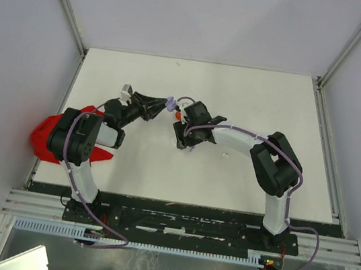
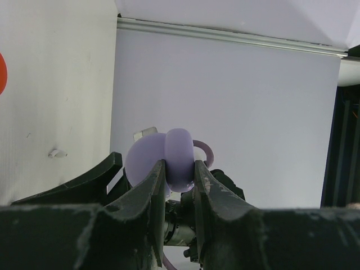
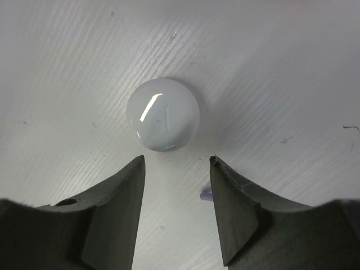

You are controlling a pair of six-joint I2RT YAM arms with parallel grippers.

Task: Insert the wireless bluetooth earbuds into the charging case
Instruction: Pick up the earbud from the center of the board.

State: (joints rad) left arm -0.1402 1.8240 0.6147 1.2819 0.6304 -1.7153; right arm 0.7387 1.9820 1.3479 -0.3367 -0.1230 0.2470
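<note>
Left claw (image 2: 180,167) clamped on lilac case (image 2: 180,143) mid-frame, right claw (image 3: 177,160) apart, white round disc (image 3: 163,114) on counter (image 3: 281,67) just above its tips in frame

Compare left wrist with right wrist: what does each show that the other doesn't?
Left wrist only: the left gripper shut on a rounded lilac plastic case, against the pale wall. Right wrist only: a glossy white round disc lying ahead of the open right gripper, plus a tiny lilac bit beside one finger. Both: the white table.
</note>
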